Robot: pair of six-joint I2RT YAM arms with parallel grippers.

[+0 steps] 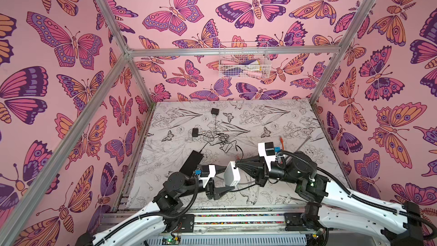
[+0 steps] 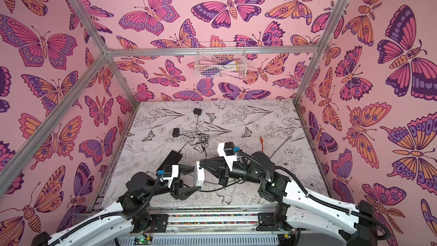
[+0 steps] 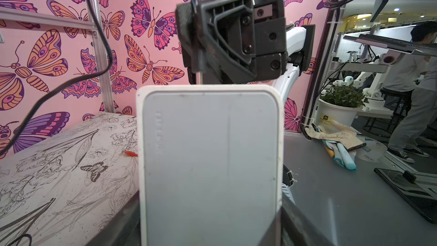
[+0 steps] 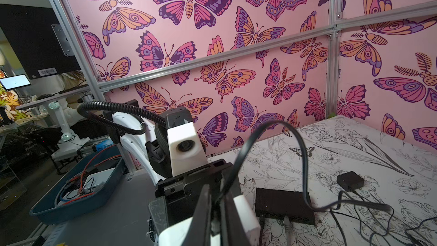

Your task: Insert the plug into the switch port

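The left gripper (image 1: pixel 229 177) holds the white switch (image 1: pixel 232 173) in the air above the near part of the table (image 1: pixel 283 119); one finger presses on each side of it, and the switch stands on its edge, a little tilted. In the left wrist view the flat face of the switch (image 3: pixel 210 162) fills the middle.

The right gripper (image 1: pixel 237 162) comes from the right side, and its tips meet the far upper edge of the switch; its fingers (image 4: pixel 205 209) are clenched tight on the end of a black cable (image 4: pixel 300 152). The cable rises in a loop from the fingers and falls to the table. The plug is hidden between the fingers; I cannot tell if it is already in a port. In the left wrist view the right gripper (image 3: pixel 201 72) stands just over the edge of the switch.

On the table lie a black box (image 1: pixel 191 162) near the left arm, two small adapters (image 1: pixel 214 111) (image 1: pixel 195 132), a tangle of wires (image 1: pixel 220 140) and an orange lead (image 1: pixel 281 141).
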